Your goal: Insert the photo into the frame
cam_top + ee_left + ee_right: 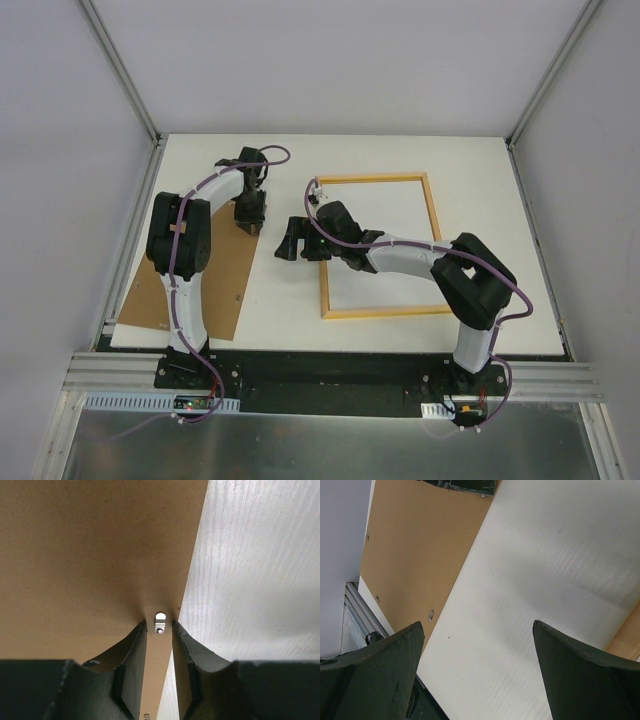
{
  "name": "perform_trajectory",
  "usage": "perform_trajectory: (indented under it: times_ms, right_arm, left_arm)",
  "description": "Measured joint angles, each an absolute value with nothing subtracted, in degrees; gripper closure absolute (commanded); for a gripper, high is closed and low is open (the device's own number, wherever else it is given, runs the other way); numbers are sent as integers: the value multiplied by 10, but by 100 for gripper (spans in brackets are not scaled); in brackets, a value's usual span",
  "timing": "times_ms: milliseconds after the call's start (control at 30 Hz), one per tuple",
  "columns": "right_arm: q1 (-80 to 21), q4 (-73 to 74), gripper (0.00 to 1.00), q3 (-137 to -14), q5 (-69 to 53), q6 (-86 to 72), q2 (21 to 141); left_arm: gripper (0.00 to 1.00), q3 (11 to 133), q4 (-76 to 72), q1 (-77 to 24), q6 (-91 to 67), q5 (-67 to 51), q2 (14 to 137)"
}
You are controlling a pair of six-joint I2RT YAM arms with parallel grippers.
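Left of the frame (390, 313), our left fingers (127, 665) stand around a small metal clip near the edge of the backing board (215, 290); our right fingers (380, 675), spread empty, hover nearer the frame; photo unseen

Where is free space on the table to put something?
Free: inside the frame, and the near strip between backing board and frame. Crowded: farther up that gap, where left gripper and right gripper are.

left arm (180, 250) arches forward, left gripper (160, 624) pointing down, fingers nearly together, around a small metal clip near the edge of a brown board (75, 555). right arm (410, 258) reaches leftward, right gripper (478, 625) spread wide.
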State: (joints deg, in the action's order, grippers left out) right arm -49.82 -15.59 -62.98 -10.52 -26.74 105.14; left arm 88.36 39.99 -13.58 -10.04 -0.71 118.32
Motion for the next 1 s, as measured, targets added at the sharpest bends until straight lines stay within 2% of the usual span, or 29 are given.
perform_trajectory:
  times_ms: [233,367,700,1000]
  right_arm:
    - [-498,-156,8,-630,-105,-267,1051]
    - [-498,-156,8,-630,-105,-267,1051]
    - [-502,-159,8,-630,-105,-267,1059]
    - [-524,-161,8,-672,-103,-260,1127]
  left_arm:
    - [85,884,400,-137,-101,-7,1183]
    - [99,884,400,-143,-105,-4,1184]
    - [100,885,402,-151,-115,-2,1184]
    - [100,910,424,-162,-138,-45,1184]
